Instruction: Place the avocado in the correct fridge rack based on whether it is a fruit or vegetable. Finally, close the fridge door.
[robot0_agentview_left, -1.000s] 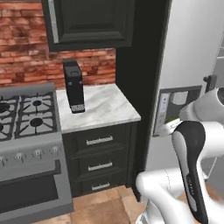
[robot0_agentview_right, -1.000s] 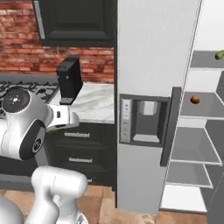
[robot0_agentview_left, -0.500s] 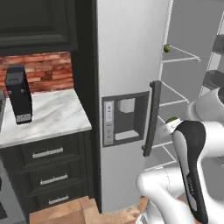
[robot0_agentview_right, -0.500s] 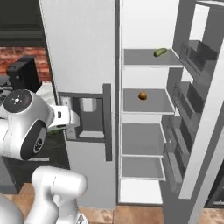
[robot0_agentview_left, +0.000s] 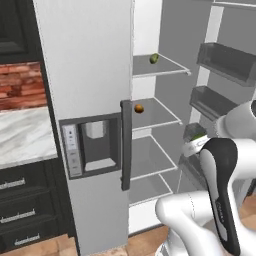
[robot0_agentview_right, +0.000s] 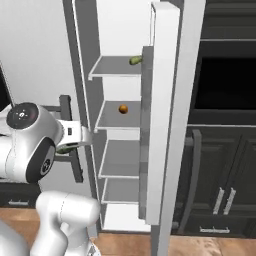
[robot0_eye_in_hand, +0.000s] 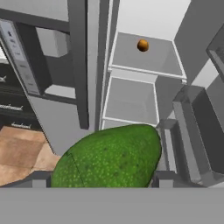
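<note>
right now the tool (robot0_eye_in_hand: 100, 183) is grasping the avocado (robot0_eye_in_hand: 109, 157), lodged between its fingertips.

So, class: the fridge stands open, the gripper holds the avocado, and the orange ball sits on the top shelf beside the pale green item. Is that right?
One detail is wrong. The orange ball sits alone on the second shelf, one below the top shelf with the pale green item; the left base view shows it. The fridge is open, and the gripper holds the avocado.
</note>
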